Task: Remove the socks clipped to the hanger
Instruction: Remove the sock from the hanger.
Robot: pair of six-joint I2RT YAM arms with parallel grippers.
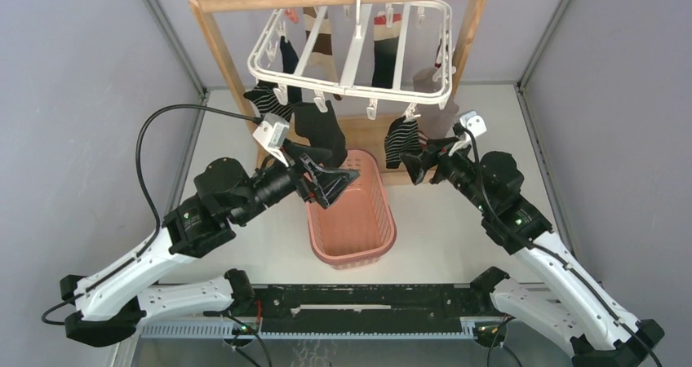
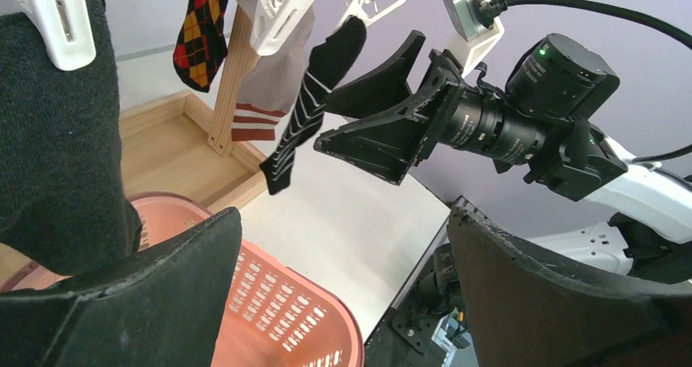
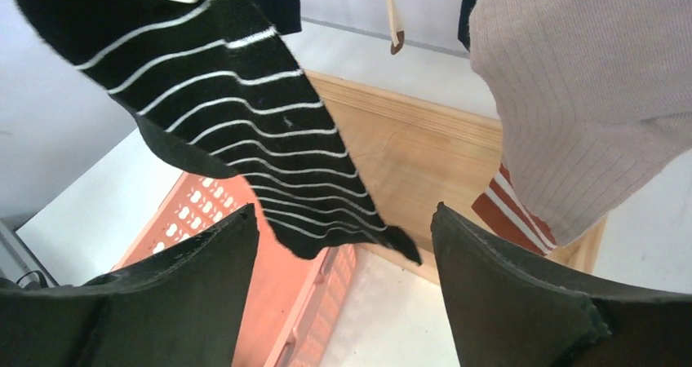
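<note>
Right gripper stands wide open at the striped sock tip; left gripper, wide open, beside the black sock.

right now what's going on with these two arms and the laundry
Two robot arms are working at a white hanger hung on a wooden rack, with socks clipped to it. The left fingers are open beside a plain black sock, above a pink basket. The right fingers are open next to a black sock with white stripes, which is clipped to the hanger. Neither arm holds anything.
</note>
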